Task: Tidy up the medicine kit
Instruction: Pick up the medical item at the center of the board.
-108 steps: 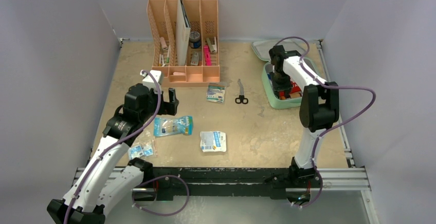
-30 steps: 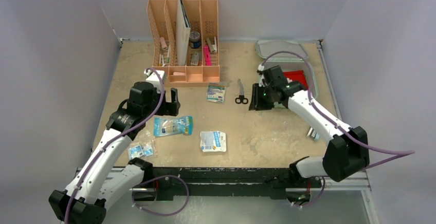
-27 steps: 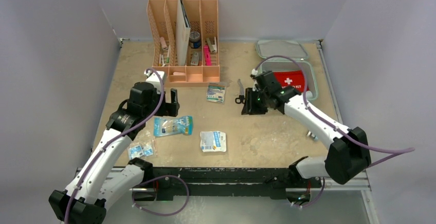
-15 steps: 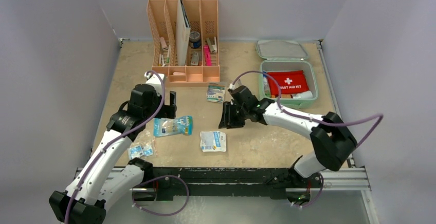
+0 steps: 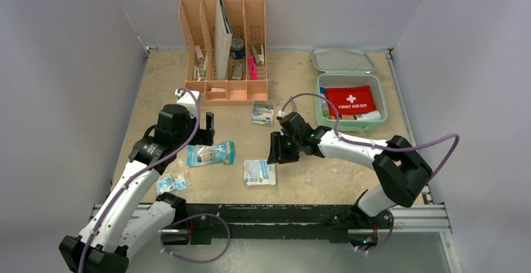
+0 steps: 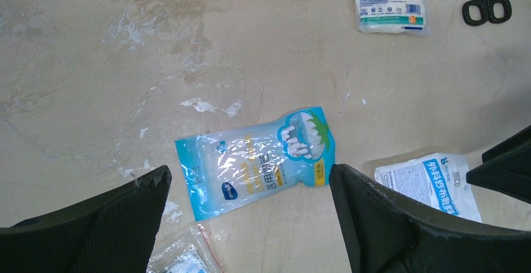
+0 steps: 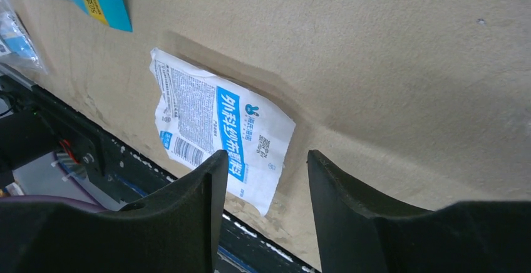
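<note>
A: Medicine kit [image 5: 343, 61], where did it sit?
B: At the back right of the table [image 5: 325, 169], open, with a red first-aid pouch [image 5: 349, 99] inside.
A: And the right gripper [image 7: 266, 160]?
B: Its fingers were parted with nothing between them, poised over the white packet [image 7: 219, 132]. I couldn't tell whether they touched it.
A: The left gripper [image 6: 250, 168]?
B: Spread wide and empty, above the blue packet [image 6: 257, 160].
</note>
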You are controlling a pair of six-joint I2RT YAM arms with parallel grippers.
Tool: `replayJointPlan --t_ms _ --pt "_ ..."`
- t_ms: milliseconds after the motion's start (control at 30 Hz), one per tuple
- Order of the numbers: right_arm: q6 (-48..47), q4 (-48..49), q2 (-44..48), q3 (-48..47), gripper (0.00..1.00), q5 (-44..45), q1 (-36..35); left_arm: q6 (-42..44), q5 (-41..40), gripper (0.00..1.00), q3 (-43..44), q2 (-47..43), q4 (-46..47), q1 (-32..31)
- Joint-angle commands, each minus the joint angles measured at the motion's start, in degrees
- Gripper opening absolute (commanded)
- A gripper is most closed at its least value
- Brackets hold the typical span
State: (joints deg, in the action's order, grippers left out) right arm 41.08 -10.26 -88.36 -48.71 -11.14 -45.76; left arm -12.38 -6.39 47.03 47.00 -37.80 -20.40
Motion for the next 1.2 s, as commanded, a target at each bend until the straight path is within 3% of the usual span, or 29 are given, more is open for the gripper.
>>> replayJointPlan --t_ms 0,400,600,733,800,1167 --pt "-1.62 0.05 2.39 1.73 0.53 1.52 -0.3 1.04 -0.2 0.96 -0.17 -0.91 1.77 -0.34" --pt "2.48 13.15 -3.32 5.87 0.48 -6.45 -0.3 0.77 -0.9 0.96 -0.33 -1.93 1.59 -0.32" --pt "1.83 14.15 -5.2 4.96 0.31 -7.84 -0.3 0.78 -0.9 0.96 -0.44 -2.15 1.59 -0.34" --pt "1.31 14.61 -4.7 4.92 0.1 -8.02 -0.33 0.82 -0.82 0.96 -0.2 -1.45 1.59 -0.34" --pt "0.36 13.38 -4.08 4.11 0.0 -7.51 -0.32 0.69 -0.68 0.95 -0.14 -1.1 1.63 -0.34" --pt "-7.3 -4.03 3.64 -5.46 0.0 -4.26 -0.29 -0.71 3.74 0.94 3.43 -0.84 0.47 -0.34"
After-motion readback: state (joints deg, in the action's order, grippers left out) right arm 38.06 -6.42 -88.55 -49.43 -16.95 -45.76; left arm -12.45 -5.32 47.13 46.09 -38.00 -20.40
